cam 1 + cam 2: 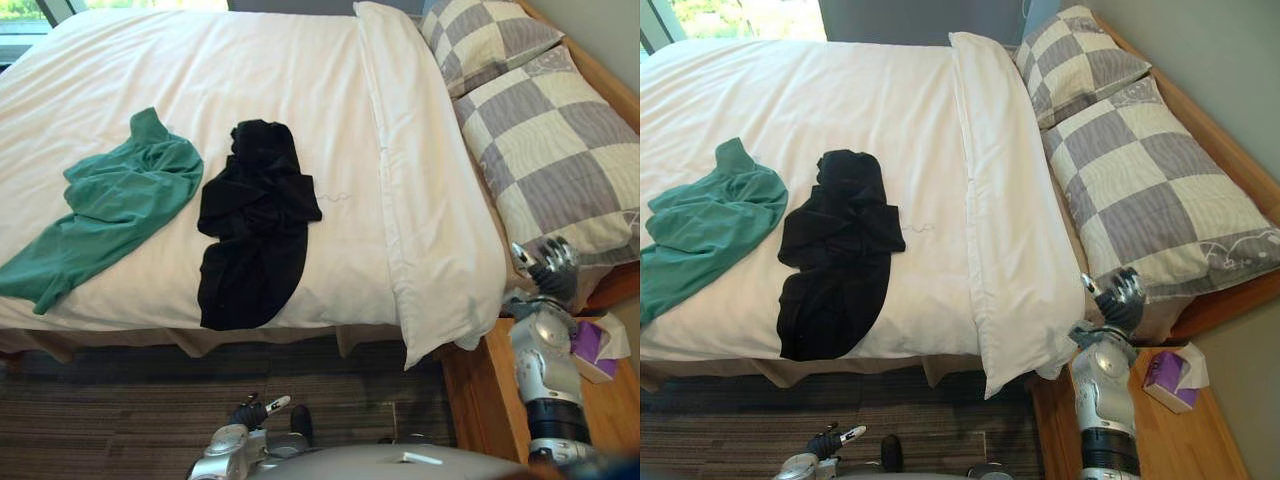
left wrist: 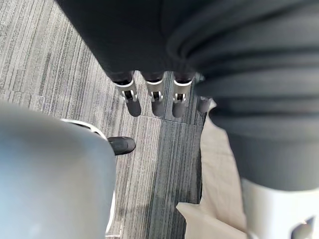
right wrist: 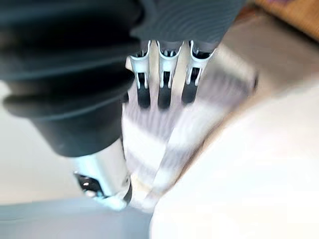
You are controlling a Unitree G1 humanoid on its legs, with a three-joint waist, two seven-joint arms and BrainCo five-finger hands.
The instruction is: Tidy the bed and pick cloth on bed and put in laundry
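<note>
One white bed (image 1: 250,60) holds one crumpled green cloth (image 1: 115,200), one black cloth (image 1: 255,220) and two grey-checked fabric pillows (image 1: 485,40) (image 1: 560,150); beside the bed is one purple tissue box (image 1: 1170,380).

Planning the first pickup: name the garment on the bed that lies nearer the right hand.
The black garment: it lies between the green garment and the right hand, which is beside the near checked pillow.

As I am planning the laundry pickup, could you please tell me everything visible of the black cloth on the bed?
The crumpled black cloth garment lies on the white duvet, close beside the green cloth garment; whether they touch is unclear. It looks soft and matte, bunched into folds at its far end and spreading flatter toward the duvet's near edge, which its end reaches.
</note>
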